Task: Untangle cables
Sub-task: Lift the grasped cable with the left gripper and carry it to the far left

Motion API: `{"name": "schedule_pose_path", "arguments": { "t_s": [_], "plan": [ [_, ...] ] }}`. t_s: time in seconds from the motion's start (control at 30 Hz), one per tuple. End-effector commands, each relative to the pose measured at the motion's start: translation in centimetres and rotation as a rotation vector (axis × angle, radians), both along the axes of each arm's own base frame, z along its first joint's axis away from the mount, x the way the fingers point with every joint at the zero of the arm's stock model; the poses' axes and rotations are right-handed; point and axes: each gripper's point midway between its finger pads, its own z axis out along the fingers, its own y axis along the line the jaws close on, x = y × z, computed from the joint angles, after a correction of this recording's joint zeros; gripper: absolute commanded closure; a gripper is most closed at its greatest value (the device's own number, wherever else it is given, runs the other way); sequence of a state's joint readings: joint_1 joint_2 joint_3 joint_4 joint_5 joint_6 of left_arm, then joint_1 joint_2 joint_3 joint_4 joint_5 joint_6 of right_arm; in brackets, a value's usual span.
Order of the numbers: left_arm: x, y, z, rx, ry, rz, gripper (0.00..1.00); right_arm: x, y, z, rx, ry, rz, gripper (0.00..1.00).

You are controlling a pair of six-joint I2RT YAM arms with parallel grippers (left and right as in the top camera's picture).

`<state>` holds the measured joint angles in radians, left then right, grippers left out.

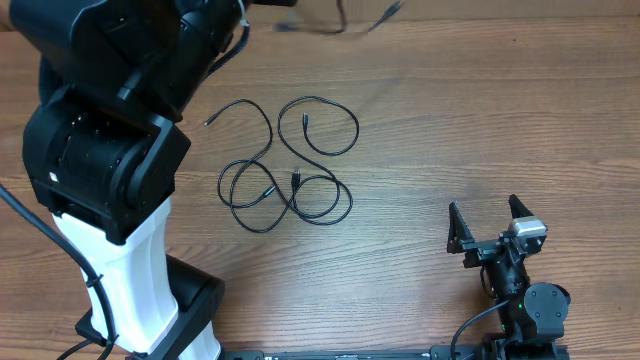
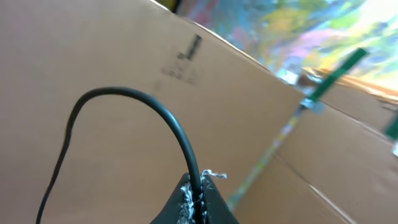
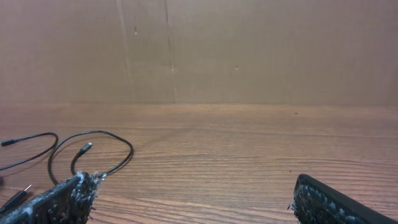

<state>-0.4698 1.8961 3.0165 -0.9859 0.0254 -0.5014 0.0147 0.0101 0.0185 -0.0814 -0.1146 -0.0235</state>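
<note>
Left gripper, up close under the overhead camera: you have its fingers pressed together, pinching one black cable that arcs up from the tips and hangs free. Other cables lie in overlapping loops on the bench, left of its centre. Right gripper spread, low by the near right corner.

Wooden table: surface contents
Thin black cables lie in overlapping loops left of centre. 2 mounts, the left arm base and the right arm base, stand along the near edge.
</note>
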Motion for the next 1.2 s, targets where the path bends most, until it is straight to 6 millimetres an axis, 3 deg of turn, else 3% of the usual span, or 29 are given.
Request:
{"name": "schedule_pose_path", "arguments": {
  "t_s": [0.0, 0.17, 0.47, 0.6, 0.7, 0.87, 1.03, 1.07, 1.17],
  "plan": [
    [2.4, 2.7, -0.9, 0.178, -0.048, 0.217, 0.96, 0.0, -0.2, -0.2, -0.008, -0.003, -0.010, 0.00],
    [4.9, 4.1, -2.0, 0.312, -0.059, 0.363, 0.96, 0.0, -0.2, -0.2, -0.008, -0.003, -0.010, 0.00],
    [9.7, 6.0, -1.9, 0.235, -0.101, 0.445, 0.96, 0.0, -0.2, -0.2, -0.008, -0.003, -0.010, 0.00],
    [13.9, 6.7, -3.4, 0.196, -0.105, 0.416, 0.96, 0.0, -0.2, -0.2, -0.008, -0.003, -0.010, 0.00],
    [16.9, 8.4, -5.4, 0.191, -0.080, 0.443, 0.96, 0.0, -0.2, -0.2, -0.008, -0.003, -0.010, 0.00],
    [22.3, 14.2, -10.5, 0.222, 0.014, 0.545, 0.96, 0.0, -0.2, -0.2, -0.008, -0.003, -0.010, 0.00],
    [25.3, 20.8, -15.9, 0.194, 0.157, 0.635, 0.96, 0.0, -0.2, -0.2, -0.008, -0.003, -0.010, 0.00],
    [26.4, 24.2, -18.3, 0.215, 0.205, 0.686, 0.96, 0.0, -0.2, -0.2, -0.008, -0.003, -0.010, 0.00],
    [27.8, 29.6, -22.3, 0.282, 0.275, 0.758, 0.96, 0.0, -0.2, -0.2, -0.008, -0.003, -0.010, 0.00]
  ]
}}
